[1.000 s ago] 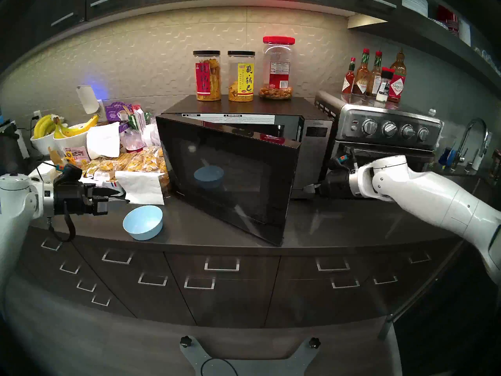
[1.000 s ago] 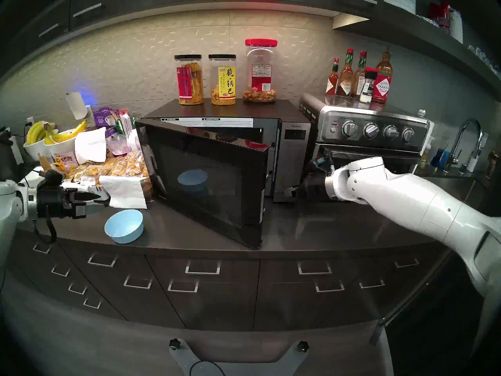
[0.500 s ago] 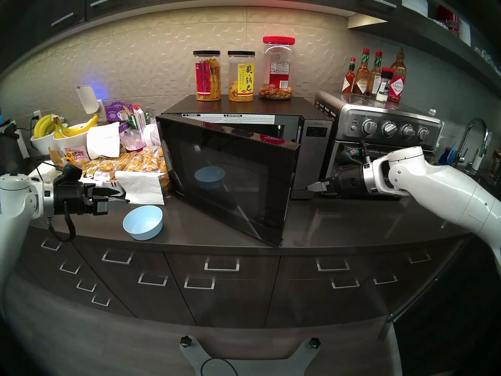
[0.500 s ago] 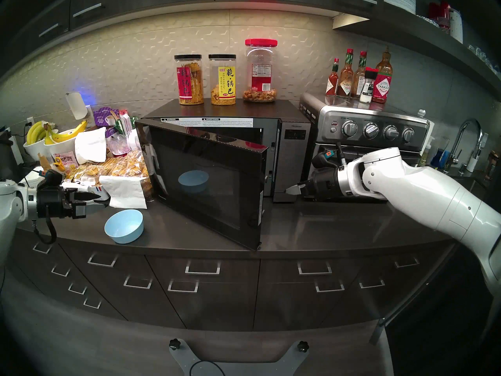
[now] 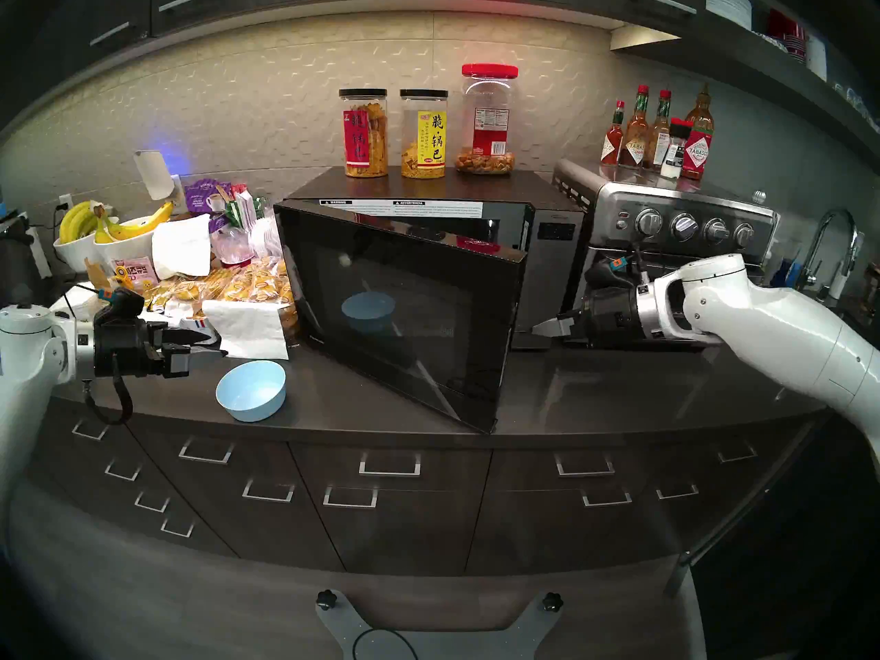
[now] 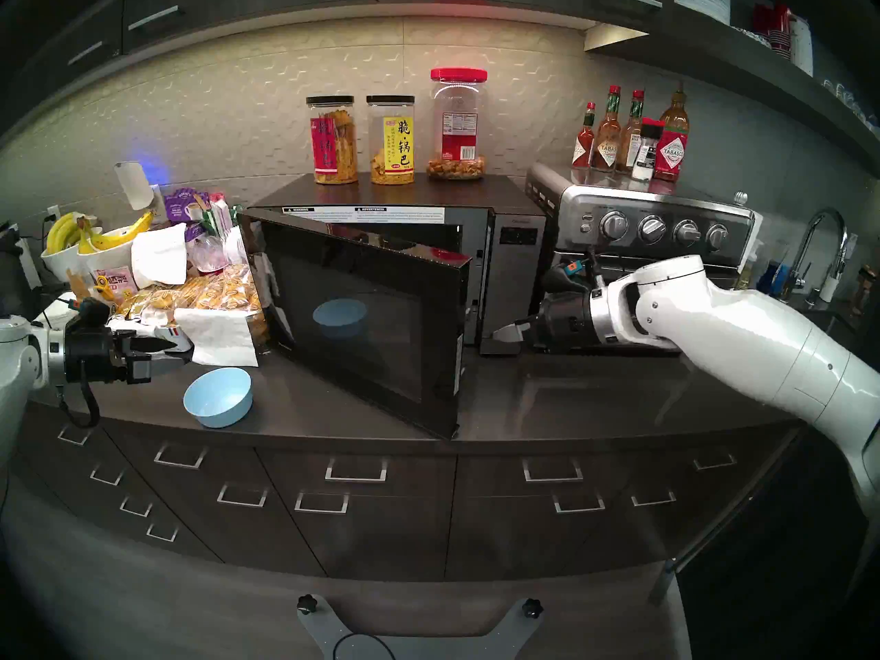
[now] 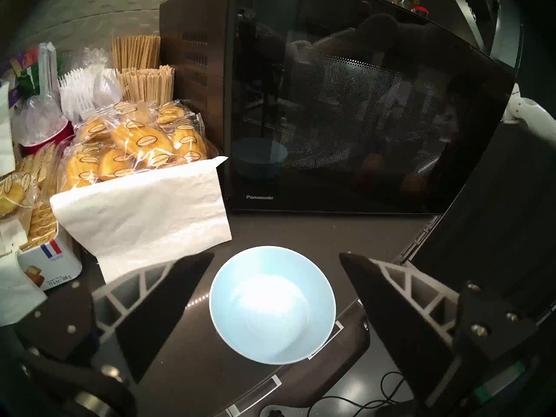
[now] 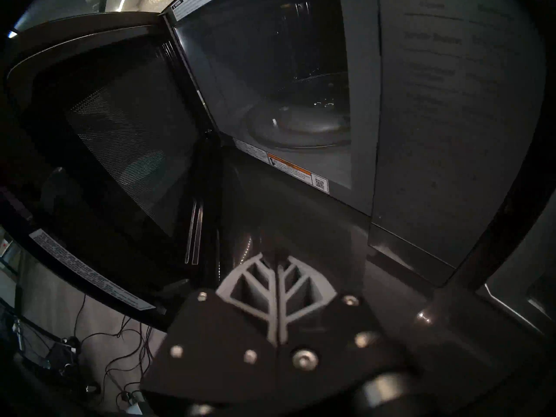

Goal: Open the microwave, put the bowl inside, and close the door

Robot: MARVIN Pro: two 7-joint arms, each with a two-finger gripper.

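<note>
Door ajar, your right arm pulled clear of the microwave

Your right end effector, fingers pressed shut and empty, now sits higher and farther from the microwave than a second ago. The door hangs partly open, unchanged. Your left end effector stays spread wide, hovering beside the bowl, which rests untouched on the tabletop left of the door.
</note>
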